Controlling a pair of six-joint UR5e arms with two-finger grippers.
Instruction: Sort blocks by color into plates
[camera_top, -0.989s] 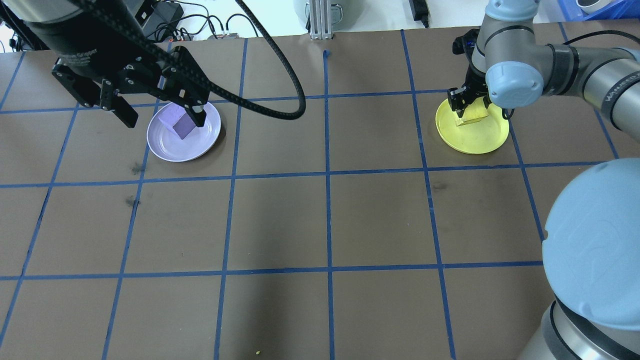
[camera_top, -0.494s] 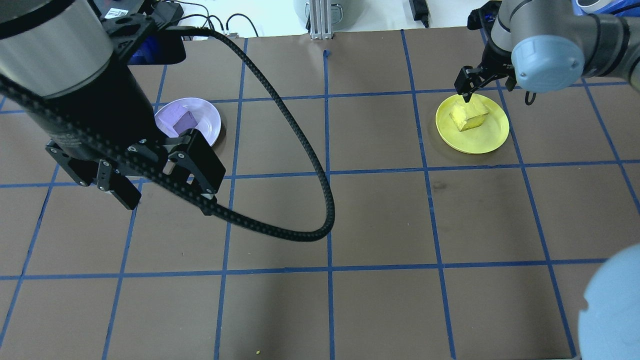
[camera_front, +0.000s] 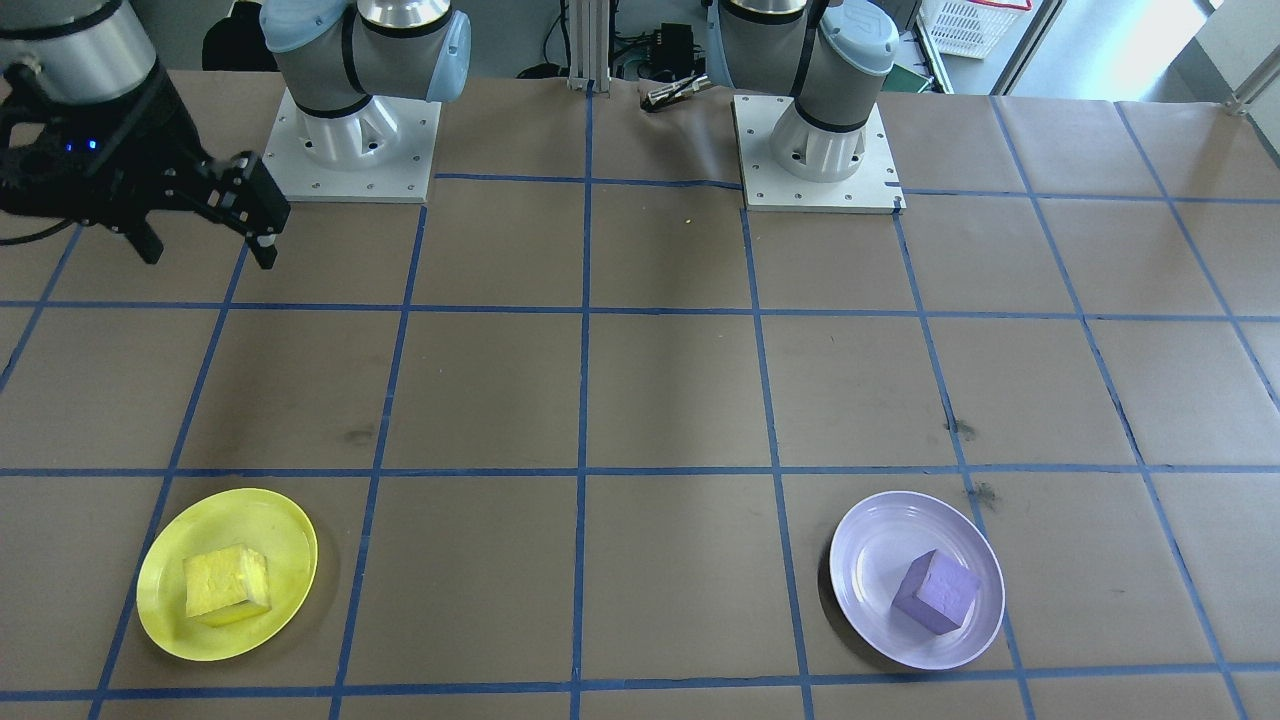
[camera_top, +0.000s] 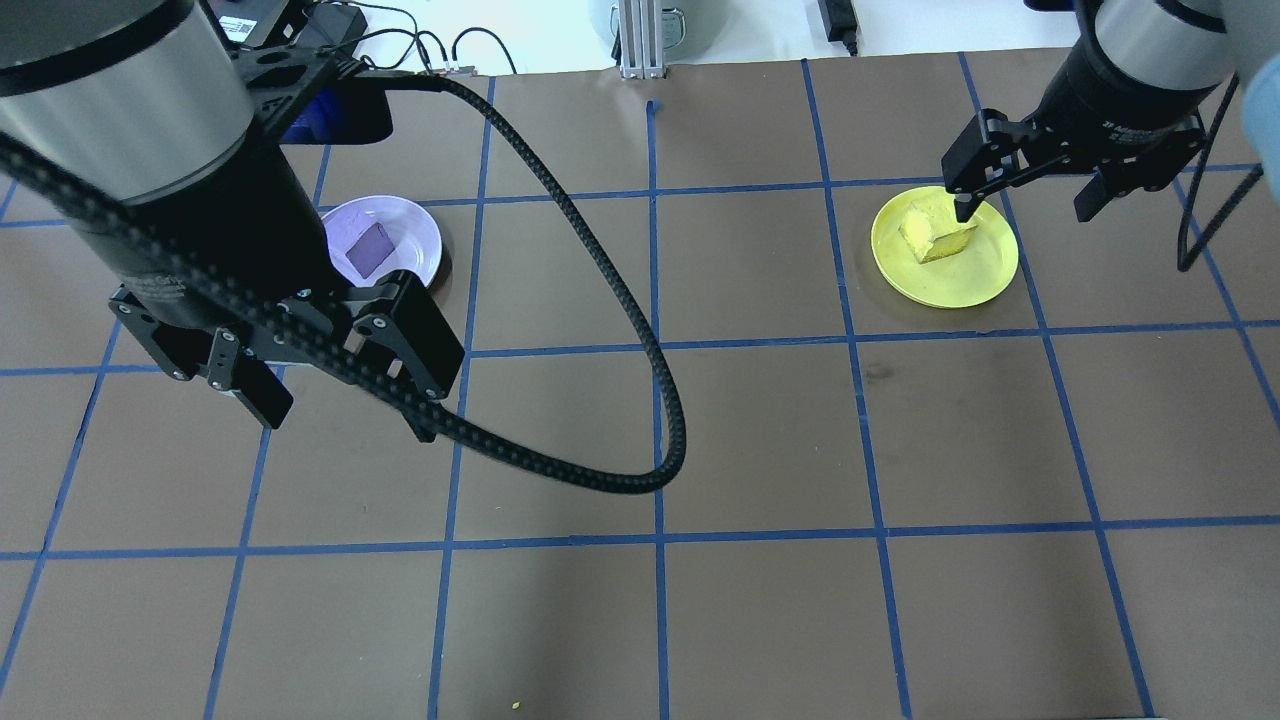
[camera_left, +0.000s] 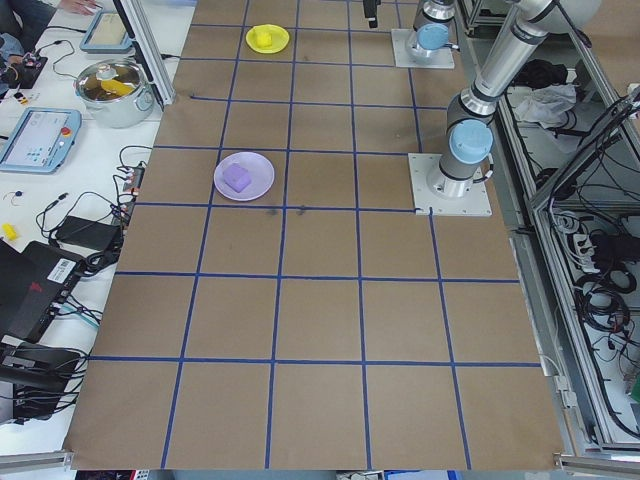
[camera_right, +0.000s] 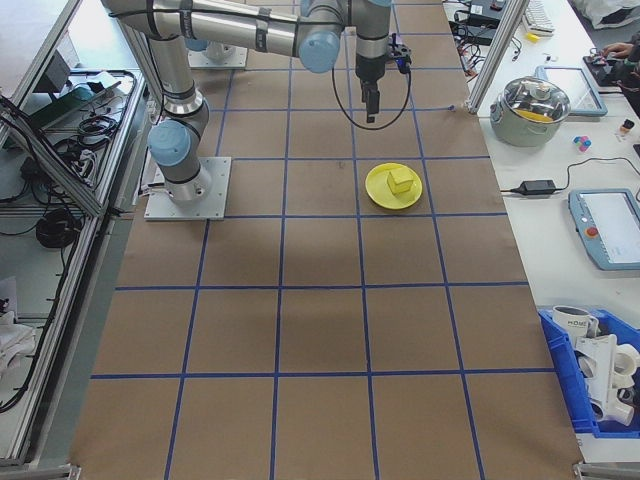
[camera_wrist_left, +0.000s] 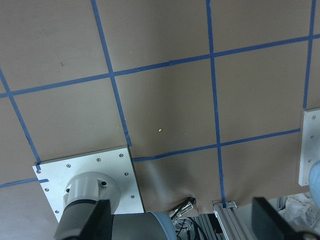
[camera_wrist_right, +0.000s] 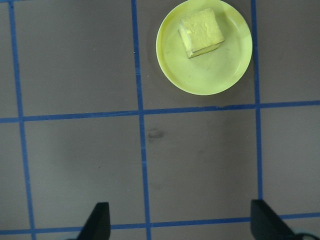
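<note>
Front-facing exterior: yellow block (camera_front: 226, 583) in yellow plate (camera_front: 170, 560); purple block (camera_front: 936, 591) in lavender plate (camera_front: 870, 545); both claws spread, empty.

Matt, foam-like yellow cube (camera_front: 226, 583) and purple cube (camera_front: 936, 591); smooth, slightly glossy plastic plates, yellow (camera_front: 275, 520) and lavender (camera_front: 872, 535); matt brown paper tabletop (camera_front: 660, 400) with blue tape
</note>
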